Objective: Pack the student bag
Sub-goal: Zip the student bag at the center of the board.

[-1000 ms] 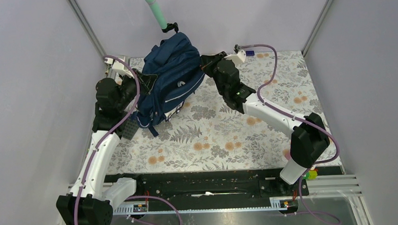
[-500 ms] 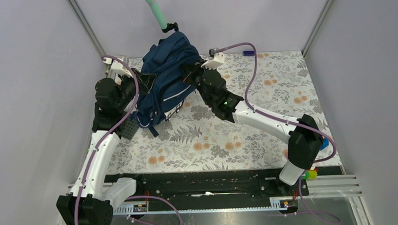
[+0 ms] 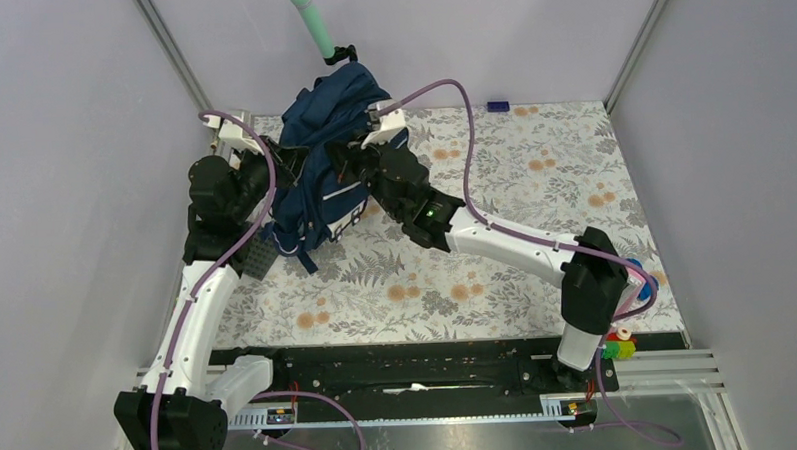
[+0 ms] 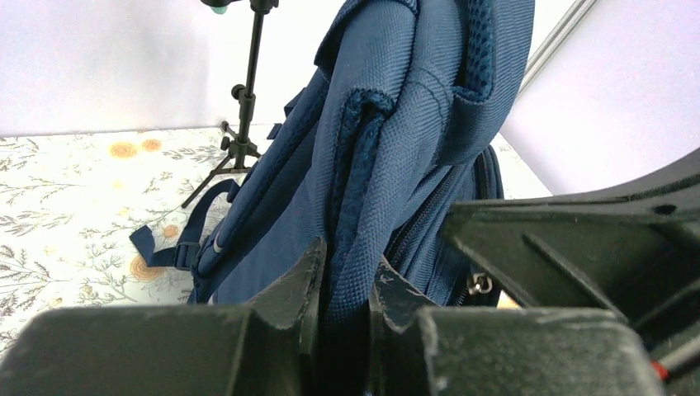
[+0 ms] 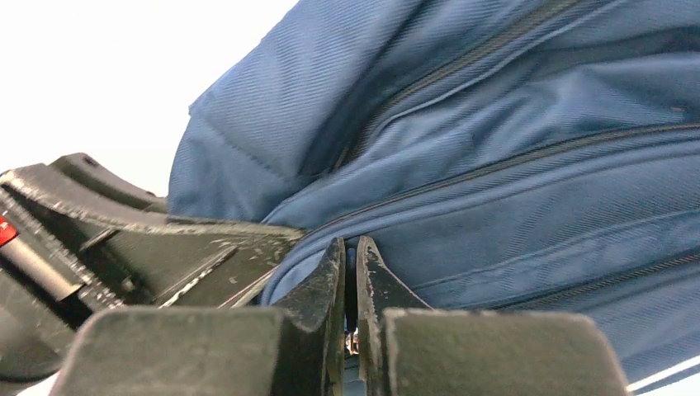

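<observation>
Top external | student bag [image 3: 327,167] stood upright, far-left counter [image 3: 533,180] | left fingers [image 4: 289,289] clamped its padded edge | right fingers [image 5: 326,280] pinched closed at zip [image 5: 495,167], hold unclear | best: pull along the track, left bracing.

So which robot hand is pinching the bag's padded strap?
The left gripper: its fingers clamp the padded strap of the student bag. On the right gripper, the fingers sit nearly closed at a zipper.

One student bag [image 3: 318,193] is at eleven o'clock on the one desk [image 3: 476,267]. Two grippers: left gripper [image 4: 345,285], right gripper [image 5: 351,272]. One green pole [image 3: 310,23] at twelve o'clock. One small blue block [image 3: 496,106] at one o'clock. Coloured pieces [image 3: 619,345] at four o'clock, too small to count.
</observation>
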Controlling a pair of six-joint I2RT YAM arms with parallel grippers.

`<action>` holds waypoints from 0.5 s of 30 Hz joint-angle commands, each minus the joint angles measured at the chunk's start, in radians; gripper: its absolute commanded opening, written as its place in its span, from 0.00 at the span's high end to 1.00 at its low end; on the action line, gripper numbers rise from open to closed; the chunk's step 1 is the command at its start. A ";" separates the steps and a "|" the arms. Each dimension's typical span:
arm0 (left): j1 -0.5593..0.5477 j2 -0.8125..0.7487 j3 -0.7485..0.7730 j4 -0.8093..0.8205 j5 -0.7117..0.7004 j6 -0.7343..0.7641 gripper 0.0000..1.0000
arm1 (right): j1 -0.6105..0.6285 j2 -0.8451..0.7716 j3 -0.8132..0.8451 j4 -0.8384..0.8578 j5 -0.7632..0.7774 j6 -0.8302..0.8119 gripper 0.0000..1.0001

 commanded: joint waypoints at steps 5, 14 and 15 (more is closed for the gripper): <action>-0.008 -0.007 0.042 0.108 0.037 -0.042 1.00 | 0.105 0.027 0.047 0.100 -0.228 -0.187 1.00; 0.009 -0.004 0.047 0.109 0.053 -0.050 1.00 | 0.157 0.018 -0.075 0.191 -0.228 -0.351 1.00; 0.011 -0.004 0.048 0.108 0.055 -0.050 1.00 | 0.160 0.018 -0.085 0.198 -0.226 -0.364 1.00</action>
